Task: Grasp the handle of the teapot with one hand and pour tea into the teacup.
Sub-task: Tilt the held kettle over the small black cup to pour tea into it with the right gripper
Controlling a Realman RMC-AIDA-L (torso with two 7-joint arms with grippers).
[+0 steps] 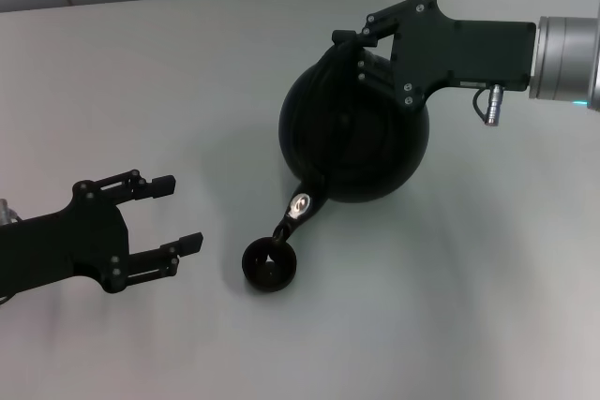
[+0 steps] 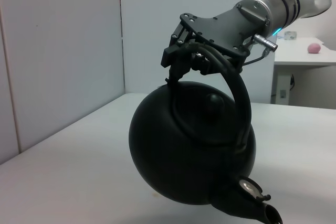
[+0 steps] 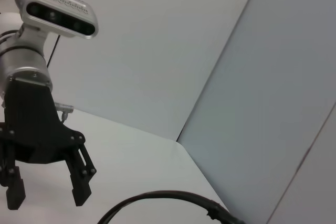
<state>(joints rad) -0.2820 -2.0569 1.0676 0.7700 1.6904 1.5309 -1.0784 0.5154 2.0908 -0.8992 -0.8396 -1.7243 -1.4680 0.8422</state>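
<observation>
Pale grey counter (image 1: 469, 306) fills the head view, meeting a light wall along its far edge. Right of centre, the teapot (image 1: 354, 138) is tipped forward with its spout pointing toward 7 o'clock, the silvery spot near the tip showing. Just under the spout tip, at about 7 o'clock from the pot's body, sits the teacup (image 1: 270, 265) on the counter; whether spout and cup rim touch cannot be told from above.

At the pot's 1 o'clock side, the right claw (image 1: 349, 42) is clamped on the handle (image 1: 328, 63), which from the head view is mostly lost against the black body. The left wrist view makes it plain: the handle (image 2: 237, 90) arches up over the teapot (image 2: 191, 148) past the lid knob, and the right claw (image 2: 181, 59) grips it at the top, fingers closed around the hoop, so the pot hangs tilted with its spout low.

Out at 9 o'clock from the cup, well apart from it, the left claw (image 1: 173, 214) hovers with its two fingers spread wide and nothing between them. The right wrist view shows that same left claw (image 3: 47, 192) from the front, fingers parted, beneath the arm's camera housing, plus a curved stretch of the handle (image 3: 173, 198) and a wall corner behind.
</observation>
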